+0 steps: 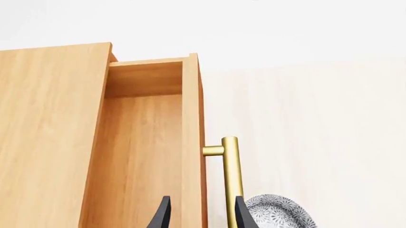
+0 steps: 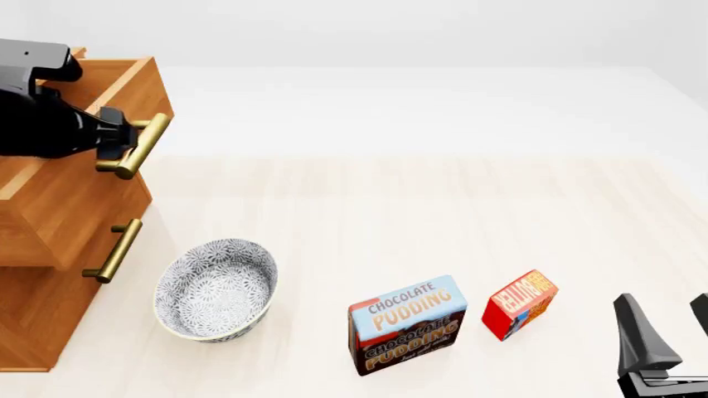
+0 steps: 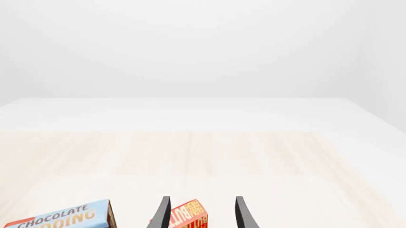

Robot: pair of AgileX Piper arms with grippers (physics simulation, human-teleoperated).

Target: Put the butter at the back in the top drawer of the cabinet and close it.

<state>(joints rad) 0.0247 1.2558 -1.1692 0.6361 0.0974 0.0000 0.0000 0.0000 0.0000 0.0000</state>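
Butter [image 2: 519, 315] stands on edge, long axis slanting away rightward; both hands spread, left hand [image 2: 116, 137] astride the handle [image 2: 138, 145].

Left gripper [image 2: 116, 141] raised at far left, fingers spread, right gripper [image 2: 664, 319] low, fingers parted

Lighting is reading bright, even and diffuse in all three views; no single source is showing. Shadows are lying soft and faint: a pale one under the bowl [image 2: 215, 288] and short ones beside the pudding box [image 2: 406, 325] and the butter [image 2: 519, 303]. The drawer handle [image 1: 231, 178] is carrying a mild brass sheen without glare. The far background is washing out to near-white. Rendering is appearing sharp throughout, with no blur, noise or edge distortion showing.
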